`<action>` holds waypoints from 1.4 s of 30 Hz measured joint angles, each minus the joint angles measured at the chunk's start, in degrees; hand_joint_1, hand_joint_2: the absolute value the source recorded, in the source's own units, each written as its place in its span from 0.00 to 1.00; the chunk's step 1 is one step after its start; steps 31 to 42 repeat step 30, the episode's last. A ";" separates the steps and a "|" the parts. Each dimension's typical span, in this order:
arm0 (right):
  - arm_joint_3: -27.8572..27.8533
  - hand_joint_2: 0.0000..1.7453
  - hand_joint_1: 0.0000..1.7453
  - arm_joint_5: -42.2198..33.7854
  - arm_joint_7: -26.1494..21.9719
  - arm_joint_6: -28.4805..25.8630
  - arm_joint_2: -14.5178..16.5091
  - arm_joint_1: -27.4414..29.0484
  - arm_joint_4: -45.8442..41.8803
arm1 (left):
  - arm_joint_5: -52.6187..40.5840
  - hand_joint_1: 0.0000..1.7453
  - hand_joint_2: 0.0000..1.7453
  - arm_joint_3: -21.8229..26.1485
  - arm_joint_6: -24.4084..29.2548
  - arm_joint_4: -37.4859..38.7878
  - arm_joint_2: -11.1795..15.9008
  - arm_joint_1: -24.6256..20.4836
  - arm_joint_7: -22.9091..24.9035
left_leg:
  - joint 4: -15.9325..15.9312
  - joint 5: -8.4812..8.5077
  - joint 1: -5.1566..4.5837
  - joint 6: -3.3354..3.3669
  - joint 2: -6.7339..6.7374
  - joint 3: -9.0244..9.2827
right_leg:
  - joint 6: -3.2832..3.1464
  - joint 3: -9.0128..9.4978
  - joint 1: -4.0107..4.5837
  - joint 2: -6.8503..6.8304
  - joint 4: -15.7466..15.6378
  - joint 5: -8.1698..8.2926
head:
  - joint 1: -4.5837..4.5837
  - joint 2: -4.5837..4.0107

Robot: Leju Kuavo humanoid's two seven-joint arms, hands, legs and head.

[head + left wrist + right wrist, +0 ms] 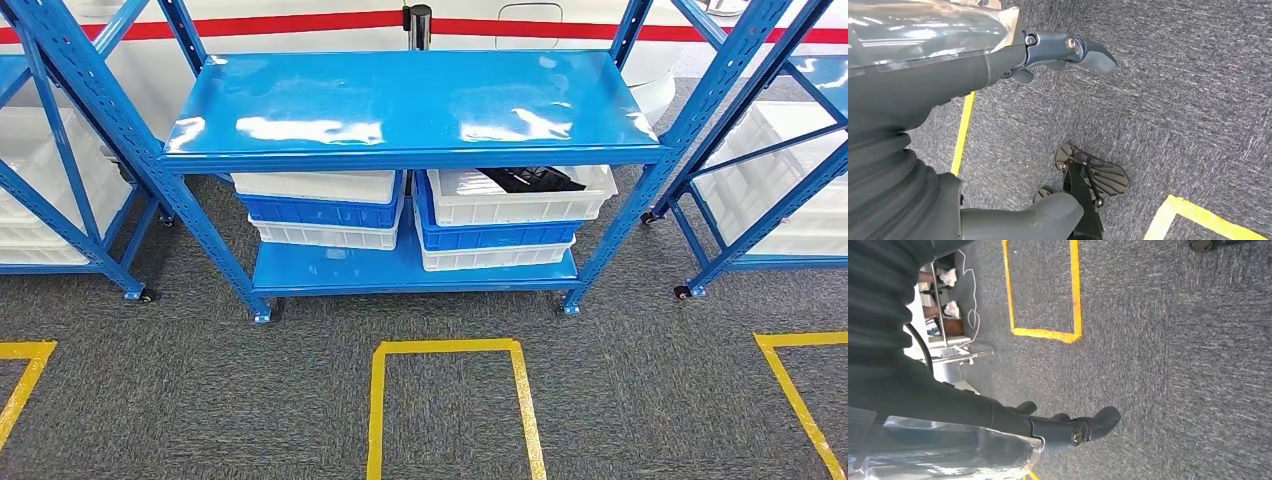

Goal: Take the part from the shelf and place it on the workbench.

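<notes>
Floor: grey carpet nearest the head camera, marked with yellow tape; a yellow tape rectangle lies straight in front of the shelf.
Left hand: the left hand hangs above the carpet, fingers extended and apart, holding nothing.
Right hand: the right hand also hangs over the carpet, fingers stretched out loosely, with nothing in its grasp.
Shelf: a blue metal shelf stands beyond the tape rectangle, its glossy top board bare; similar blue racks stand on either side.
Bins: on the lower board, two stacks of white and blue bins sit side by side; the left stack and the right stack.
Part: a black part lies in the top white bin of the right stack, partly hidden under the top board.
</notes>
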 joint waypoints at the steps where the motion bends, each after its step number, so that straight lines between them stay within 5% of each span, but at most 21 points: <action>1: -0.10 1.00 0.00 -0.16 -0.28 0.01 -0.01 0.00 0.00 | 0.00 0.00 1.00 -0.01 0.00 0.00 0.00 0.00 0.00 | 0.00 0.00 0.00 0.00 0.00 0.00 | 0.00 0.00 0.00 0.00 0.00 0.00 | 0.00 0.00; 11: -5.34 1.00 0.00 -7.04 -9.55 -0.01 -2.00 0.06 0.00 | -2.11 0.00 1.00 -1.39 -0.36 0.64 -1.26 -0.05 1.30 | 0.01 0.00 -0.04 0.00 0.00 0.01 | 0.01 0.00 -0.03 0.00 -0.01 0.01 | 0.01 0.00; 13: -6.49 0.50 0.00 -7.70 -10.52 0.02 -2.59 0.07 -0.01 | -2.36 0.00 1.00 -1.61 -0.06 0.83 -1.76 -0.06 1.77 | 0.01 0.00 -0.04 0.00 0.00 0.01 | 0.01 0.00 -0.04 0.00 -0.01 0.01 | 0.02 0.00; 15: -7.57 0.50 0.00 -8.90 -11.99 0.20 -2.94 0.07 -0.03 | -2.85 0.00 1.00 -1.96 0.40 0.96 -2.17 -0.06 2.55 | 0.01 0.00 -0.04 0.00 0.00 0.01 | 0.01 0.01 -0.04 0.00 -0.02 0.01 | 0.02 0.00; 17: -9.05 1.00 0.00 -10.78 -14.84 0.48 -3.16 0.10 -0.08 | -4.23 0.00 1.00 -2.58 1.53 1.05 -2.50 -0.06 4.33 | 0.01 0.00 -0.04 0.00 0.00 0.02 | 0.01 0.01 -0.03 0.00 -0.02 0.01 | 0.00 0.00; 21: -10.91 1.00 0.00 -13.44 -18.78 1.44 -3.84 0.56 -0.41 | -5.82 0.00 1.00 -6.25 3.46 1.11 -2.84 0.42 7.45 | 0.01 0.00 -0.03 0.00 -0.01 0.02 | 0.01 0.02 0.01 0.00 -0.01 0.01 | 0.00 0.00; 30: -7.82 1.00 0.00 -18.84 -19.10 6.21 -5.00 2.33 -2.11 | 2.79 0.00 1.00 -18.49 1.39 -0.07 -1.57 2.72 9.44 | 0.00 -0.01 0.00 0.00 -0.01 0.01 | 0.00 0.01 0.06 0.00 -0.01 0.00 | 0.00 0.00; 42: -7.82 1.00 0.00 -18.84 -19.10 6.21 -5.00 2.33 -2.11 | 2.79 0.00 1.00 -18.49 1.39 -0.07 -1.57 2.72 9.44 | 0.00 -0.01 0.00 0.00 -0.01 0.01 | 0.00 0.01 0.06 0.00 -0.01 0.00 | 0.00 0.00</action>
